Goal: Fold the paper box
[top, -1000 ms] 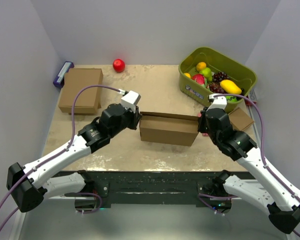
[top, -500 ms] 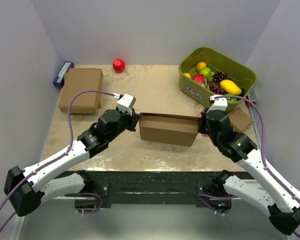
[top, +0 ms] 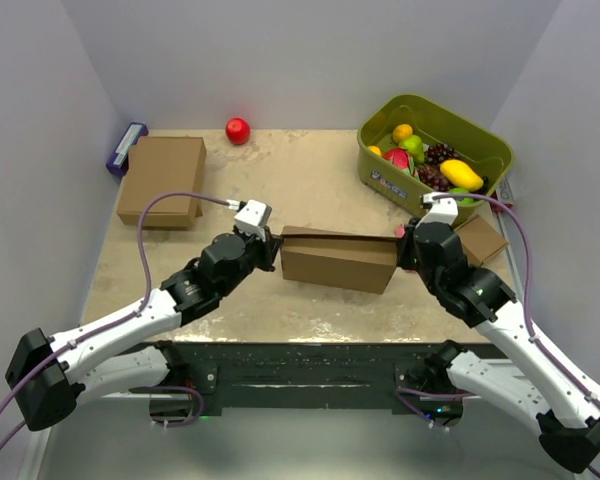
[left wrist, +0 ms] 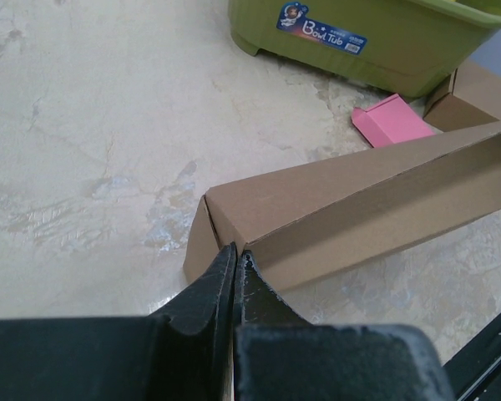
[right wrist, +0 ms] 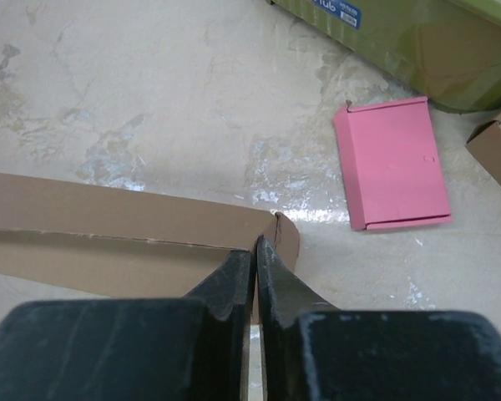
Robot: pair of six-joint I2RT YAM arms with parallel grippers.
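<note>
Both end effectors clenched at opposite ends of the paper box (top: 338, 258), which sits at the middle of the tabletop (top: 280, 170).

Left end effector (top: 270, 250): jaws pressed together, tips against the box's near left corner; it cannot be told whether cardboard is caught between them. Right end effector (top: 405, 248): jaws likewise drawn together, tips at the near right corner beside the end flap; again no grip can be confirmed. The box is a long shallow brown form, lying left to right between the two arms. A small pink box (right wrist: 392, 163) lies just beyond its right end, with a small cardboard box (top: 482, 238) further right. Far right stands a green tub (top: 385, 172) holding fruit. Far left lies a closed brown box (top: 162, 180), and a red ball (top: 238, 130) rests by the back wall.
</note>
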